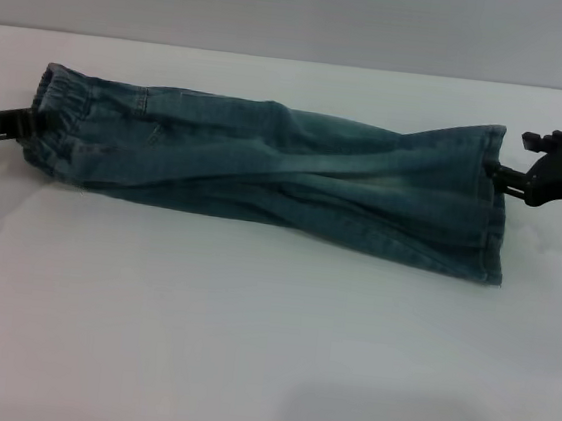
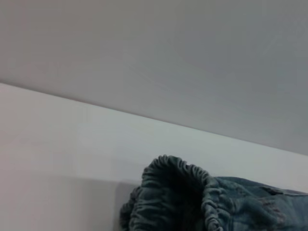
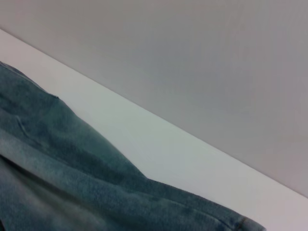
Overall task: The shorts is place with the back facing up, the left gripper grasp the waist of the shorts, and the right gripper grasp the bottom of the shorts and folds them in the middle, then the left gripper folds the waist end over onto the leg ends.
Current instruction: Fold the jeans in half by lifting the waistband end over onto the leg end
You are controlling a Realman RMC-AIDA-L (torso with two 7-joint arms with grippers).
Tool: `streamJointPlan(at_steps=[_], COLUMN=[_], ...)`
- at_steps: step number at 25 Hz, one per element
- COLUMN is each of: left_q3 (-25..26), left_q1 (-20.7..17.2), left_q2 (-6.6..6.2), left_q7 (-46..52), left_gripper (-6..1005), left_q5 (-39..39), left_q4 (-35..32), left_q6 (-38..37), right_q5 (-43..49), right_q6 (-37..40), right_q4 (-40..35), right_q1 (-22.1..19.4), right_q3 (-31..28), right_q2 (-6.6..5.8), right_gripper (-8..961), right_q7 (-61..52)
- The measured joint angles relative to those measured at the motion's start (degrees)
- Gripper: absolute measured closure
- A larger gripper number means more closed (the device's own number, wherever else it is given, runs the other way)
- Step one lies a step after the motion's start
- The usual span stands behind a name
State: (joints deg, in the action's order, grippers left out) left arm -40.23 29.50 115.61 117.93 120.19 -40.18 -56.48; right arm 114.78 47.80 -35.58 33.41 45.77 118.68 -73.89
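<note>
Two arms were on the job, one at each end of the shorts (image 1: 265, 169). Denim shorts lay folded lengthwise across the white counter (image 1: 246, 348), stretched side to side in the head view, near the counter's far edge and the grey wall (image 1: 282, 10).

Left tool (image 1: 30, 126): at the waist end, on the left. Its black arm came in from the frame edge and met the elastic waistband (image 1: 56, 106) there. Fingertips were hidden by the fabric, but they looked clenched on the waistband, which was bunched at that point. The left wrist view showed the gathered waistband (image 2: 178, 192) puckered up into a loop off the counter (image 2: 57, 144).

Right tool (image 1: 501, 175): at the leg end, on the right. A thin black finger (image 1: 510, 179) ran straight into the hem (image 1: 490, 207), with the bulkier tool body behind it. It was part open at the hem, not grasping it; I couldn't see the contact itself. The right wrist view showed only denim (image 3: 62, 168) spread across the counter (image 3: 159, 144), with a stitched hem corner (image 3: 245, 222) at the frame edge.

Fabric between the two tools was fairly taut, with long creases running end to end. Leg end flared wider than the waist end. Lower edge sat on the counter.
</note>
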Motion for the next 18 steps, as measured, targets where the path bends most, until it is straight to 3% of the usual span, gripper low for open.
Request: streamJointPlan(at_steps=[5,7,13,18], left_q3=[0.28,-0.03,-0.12,-0.11], left_q1=[0.02,0.51,3.13,6.29], left_q2=[0.23,0.69,1.34,1.47], left_q7=[-0.53,-2.63,-4.86,-4.86], left_gripper=[950,950,950,951], left_q5=[-1.72,-6.43,-13.05,-14.22], left_q4=[-1.62,-3.85,-6.67,-7.4], left_q6=[-2.55,-7.13,-15.01,-17.27], right_q5=[-1.52,-3.11,-8.47,-10.21], right_q6=[-0.01,0.01,-0.62,-1.08], right_q4=[0.58,0.71,2.0,3.31], right_q1=[0.47,0.75,2.43,4.86], right_q3=[0.3,1.03,6.21,11.68], right_q2=[0.09,0.15,0.23,0.62], right_gripper=[314,314,314,314], right_q7=[0.08,0.26,0.49,-1.17])
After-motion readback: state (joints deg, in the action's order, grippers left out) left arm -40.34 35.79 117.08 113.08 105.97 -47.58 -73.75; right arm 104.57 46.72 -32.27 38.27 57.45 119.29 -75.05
